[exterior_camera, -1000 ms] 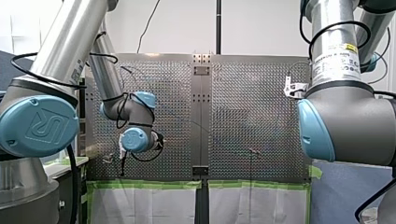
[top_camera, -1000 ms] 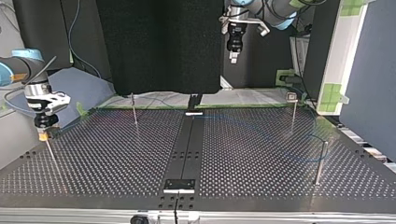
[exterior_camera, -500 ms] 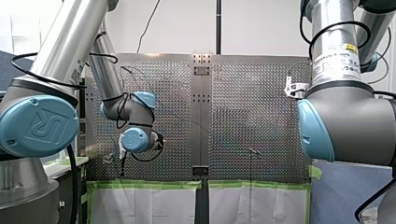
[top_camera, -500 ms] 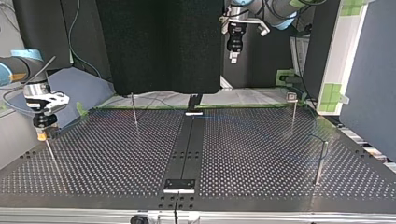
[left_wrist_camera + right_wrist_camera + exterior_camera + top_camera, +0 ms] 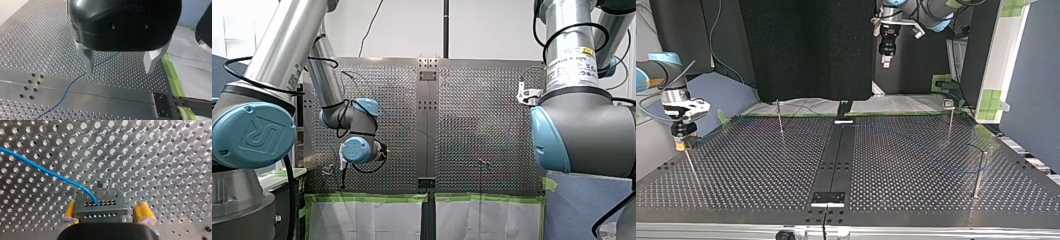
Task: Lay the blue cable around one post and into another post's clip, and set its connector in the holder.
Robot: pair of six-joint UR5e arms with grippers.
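My right gripper (image 5: 106, 205) stands over a small metal block (image 5: 100, 206) with two rows of holes. Its yellow-padded fingers (image 5: 142, 212) are spread to either side of the block, one with a sliver of gap, so it straddles the block without pinching it.

The blue cable (image 5: 45, 169) curves across the perforated table (image 5: 162, 157) and ends in one of the block's holes; I cannot tell whether the block is the connector or the holder. In the top view this gripper sits at the head of a thin post (image 5: 690, 164) at the view's left.

My left gripper (image 5: 119, 72) hangs above the table, metal fingers wide apart and empty; the cable lies on the plate beneath it.

I judge the connector step to be near its close; the next move calls for a straight lift off, with no tug on the cable. Whether the cable sits in a clip I cannot see.

Writing: a UR mark on the blue joint cap (image 5: 254, 135); a label (image 5: 573, 62) on my right arm is too small to read.
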